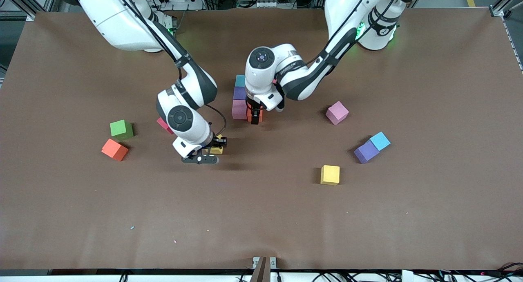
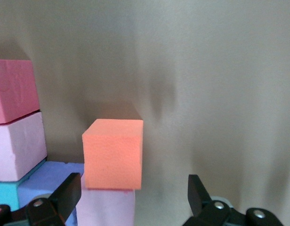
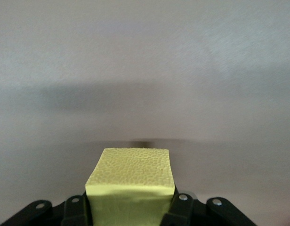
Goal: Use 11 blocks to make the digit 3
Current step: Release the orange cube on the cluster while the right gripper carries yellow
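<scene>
Standing at mid-table, a partial figure of blocks: a light blue cube (image 1: 240, 80), a purple cube (image 1: 239, 93) and a pale pink cube (image 1: 239, 109) in a touching column running toward the front camera, with an orange cube (image 1: 249, 115) just beside the pale pink one.

Left gripper (image 1: 255, 115): raised above the blocks, jaws spread wide and clear of the foam; nothing held. In the left wrist view the orange cube lies against another pale pink block (image 2: 106, 207), with more pink, blue and purple blocks alongside.

Right gripper (image 1: 209, 150): low over bare table toward the right arm's end, fingers clamped on a yellow cube (image 3: 131, 184), which fills the gap between them.

Loose stock, right arm's end: red-orange cube (image 1: 115, 149), green cube (image 1: 121, 129) near it, a red cube (image 1: 164, 125) partly hidden by the right arm.

Loose stock, left arm's end: pink cube (image 1: 337, 113); purple cube (image 1: 366, 152) touching a light blue cube (image 1: 380, 141); a second yellow cube (image 1: 330, 175) nearer the front camera.

Brown table (image 1: 261, 224) beneath all.
</scene>
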`<state>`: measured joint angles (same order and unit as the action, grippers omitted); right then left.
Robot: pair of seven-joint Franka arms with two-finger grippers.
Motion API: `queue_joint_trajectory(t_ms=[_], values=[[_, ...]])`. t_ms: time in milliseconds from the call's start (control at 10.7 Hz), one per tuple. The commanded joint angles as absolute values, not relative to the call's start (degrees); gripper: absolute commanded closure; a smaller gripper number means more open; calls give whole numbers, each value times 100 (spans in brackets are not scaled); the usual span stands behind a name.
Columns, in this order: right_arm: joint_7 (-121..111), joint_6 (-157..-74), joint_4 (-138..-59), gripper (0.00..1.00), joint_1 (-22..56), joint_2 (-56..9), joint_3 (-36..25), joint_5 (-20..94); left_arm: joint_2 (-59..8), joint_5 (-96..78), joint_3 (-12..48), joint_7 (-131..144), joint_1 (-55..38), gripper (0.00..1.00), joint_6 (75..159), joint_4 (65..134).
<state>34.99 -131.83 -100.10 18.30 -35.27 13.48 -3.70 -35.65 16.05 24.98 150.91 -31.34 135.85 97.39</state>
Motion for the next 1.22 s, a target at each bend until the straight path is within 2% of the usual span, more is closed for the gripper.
queue_joint_trajectory(t_ms=[0,281,936,1123], values=[[3840,-13139,-9739,69,2178,-3779,1362,-404,-3217,1714,2479,14900,-2989,0,13403,9826],[3946,-13070,-9782,69,2644,-3823,1362,-448,-3190,1714,2479,13944,-2358,0,13377,9826],[3946,-13131,-9975,69,2804,-3788,1362,-448,-3322,1521,2470,9692,-845,0,13087,9729],[3955,-13148,-10037,69,2804,-3788,1362,-448,-3165,1529,2504,9169,-539,0,12431,9921]])
